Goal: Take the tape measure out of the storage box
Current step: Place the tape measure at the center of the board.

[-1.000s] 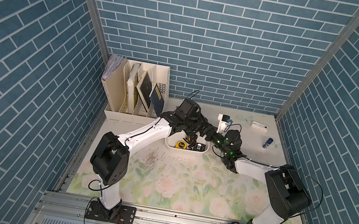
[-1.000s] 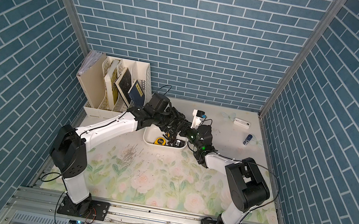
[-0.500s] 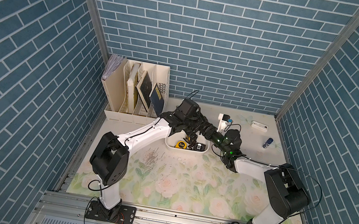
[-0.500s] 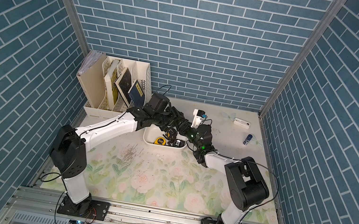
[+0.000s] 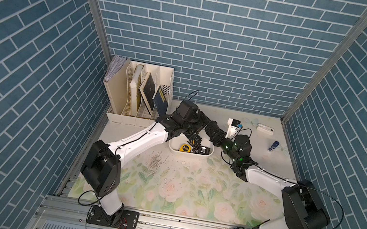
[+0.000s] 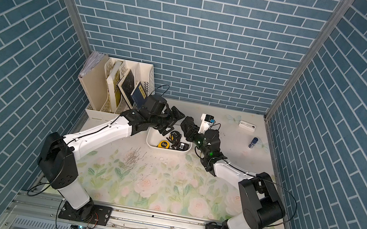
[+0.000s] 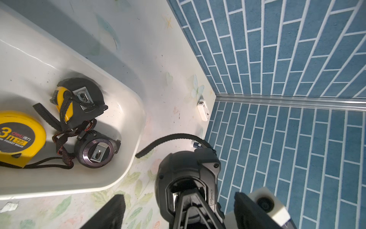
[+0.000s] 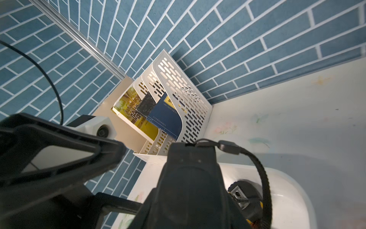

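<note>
In right gripper (image 6: 187, 125), tape measure (image 7: 188, 172)

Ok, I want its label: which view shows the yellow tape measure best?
Left wrist: the yellow tape measure is close, its label legible. Both top views show only a tiny yellow spot; the right wrist view doesn't clearly show it.

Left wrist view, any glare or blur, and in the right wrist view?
Left wrist view: a glare streak on the storage box wall; the yellow tape measure inside is sharp. Right wrist view: the black tape measure up close is dark and soft; the file organizer is crisp.
</note>
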Motion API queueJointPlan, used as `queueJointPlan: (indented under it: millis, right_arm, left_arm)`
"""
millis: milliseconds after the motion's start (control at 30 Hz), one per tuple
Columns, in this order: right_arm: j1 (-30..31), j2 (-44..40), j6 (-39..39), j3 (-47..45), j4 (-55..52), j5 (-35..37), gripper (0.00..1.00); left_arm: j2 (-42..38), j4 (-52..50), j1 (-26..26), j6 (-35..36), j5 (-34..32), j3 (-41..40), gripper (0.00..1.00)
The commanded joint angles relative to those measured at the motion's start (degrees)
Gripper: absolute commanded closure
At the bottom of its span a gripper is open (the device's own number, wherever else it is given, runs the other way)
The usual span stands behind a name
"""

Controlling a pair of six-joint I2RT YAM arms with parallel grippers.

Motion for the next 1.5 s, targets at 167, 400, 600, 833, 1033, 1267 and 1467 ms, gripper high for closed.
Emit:
queueJointPlan:
  millis: [167,400,600,833,1033,1267,1467]
  right_arm:
    - [8.7,-11.1,-24.5,5.6,-35.0,20.3,1.0]
    - [25.4,-9.6,-24.7,5.9,-57.5,50.0,1.0]
    - [34.4,1.4,-18.4,9.8,-69.2,68.0,1.0]
    - [38.4,12.4,-17.7,17.3,-72.2,71.1,1.0]
    - [38.8,15.9,-15.2,19.8,-76.6,67.0,1.0]
    - [39.3,18.1,-13.0,20.2,-81.8,56.3,1.0]
    - [39.2,18.9,-14.2,21.5,-83.7,48.1,1.0]
  left_arm:
    - [-3.0,-10.4,5.3,8.7,-14.5,3.0,0.1]
    - [-1.1,-14.4,7.9,19.5,-24.2,9.8,0.11]
    - [1.9,-17.3,8.4,22.7,-27.4,12.6,0.11]
    - [1.0,-17.0,8.7,23.2,-29.7,10.0,0.1]
    - [-0.4,-17.2,8.7,23.1,-31.3,7.4,0.1]
    - [-1.5,-16.0,8.8,21.5,-30.8,4.7,0.1]
    - [-2.1,-16.0,8.8,21.3,-31.2,3.9,0.1]
